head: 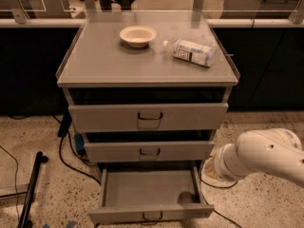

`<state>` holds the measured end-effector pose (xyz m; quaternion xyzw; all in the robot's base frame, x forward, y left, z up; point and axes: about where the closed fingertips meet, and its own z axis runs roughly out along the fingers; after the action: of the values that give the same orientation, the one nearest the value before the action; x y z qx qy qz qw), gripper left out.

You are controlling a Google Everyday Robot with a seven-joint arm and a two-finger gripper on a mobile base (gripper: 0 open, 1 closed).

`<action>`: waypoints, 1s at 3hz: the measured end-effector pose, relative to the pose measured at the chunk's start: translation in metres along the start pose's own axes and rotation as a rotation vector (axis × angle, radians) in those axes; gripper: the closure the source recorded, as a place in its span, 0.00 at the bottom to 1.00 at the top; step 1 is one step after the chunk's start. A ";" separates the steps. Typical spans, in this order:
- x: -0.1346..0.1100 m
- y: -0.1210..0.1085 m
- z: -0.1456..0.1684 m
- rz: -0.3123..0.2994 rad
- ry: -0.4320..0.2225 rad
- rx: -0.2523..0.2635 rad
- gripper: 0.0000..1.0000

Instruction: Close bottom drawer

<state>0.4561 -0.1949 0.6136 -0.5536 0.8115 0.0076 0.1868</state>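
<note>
The bottom drawer of the grey cabinet is pulled well out, and its shallow grey tray is empty. Its small dark wire handle sits at the middle of the short front panel. My white arm reaches in from the right. My gripper is at the arm's left end, beside the right side of the cabinet, just to the right of the open drawer's right rear corner. The gripper's tip is mostly hidden by the arm.
The middle drawer and top drawer stand slightly out. A cream bowl and a lying plastic bottle rest on the cabinet top. Black cables and a black pole lie on the floor at left.
</note>
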 end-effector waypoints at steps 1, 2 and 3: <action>0.020 0.003 0.032 0.015 -0.087 0.006 1.00; 0.019 0.003 0.031 0.019 -0.086 0.007 1.00; 0.021 0.003 0.035 0.044 -0.086 0.017 1.00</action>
<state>0.4574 -0.2045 0.5740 -0.5332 0.8147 0.0283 0.2259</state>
